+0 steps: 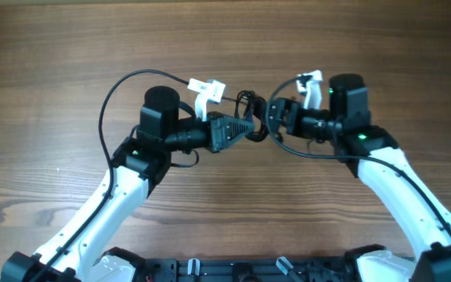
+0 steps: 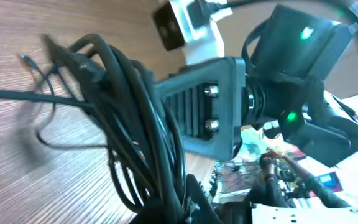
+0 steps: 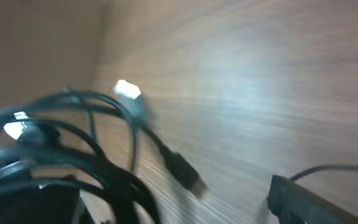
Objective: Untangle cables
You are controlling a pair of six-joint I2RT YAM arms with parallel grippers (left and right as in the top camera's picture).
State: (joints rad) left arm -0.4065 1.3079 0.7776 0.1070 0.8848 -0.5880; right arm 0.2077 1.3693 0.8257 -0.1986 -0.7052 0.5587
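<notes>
The cables (image 1: 250,103) are a bundle of thin black cords held well above the table's middle, between both grippers. In the left wrist view the bundle (image 2: 126,106) loops up from my left gripper (image 2: 179,208), which is shut on it. My left gripper (image 1: 250,131) meets my right gripper (image 1: 275,119) at the bundle. The right gripper's ribbed finger (image 2: 207,106) presses against the cords. The right wrist view is blurred; it shows coiled cords (image 3: 61,155) at the lower left and one loose strand ending in a silver-tipped plug (image 3: 185,172) over the wood.
Thicker black robot wires arc from each arm, one in a wide loop at the left (image 1: 108,106). White camera mounts (image 1: 207,90) sit on both wrists. The wooden table (image 1: 366,39) spreads all round the arms.
</notes>
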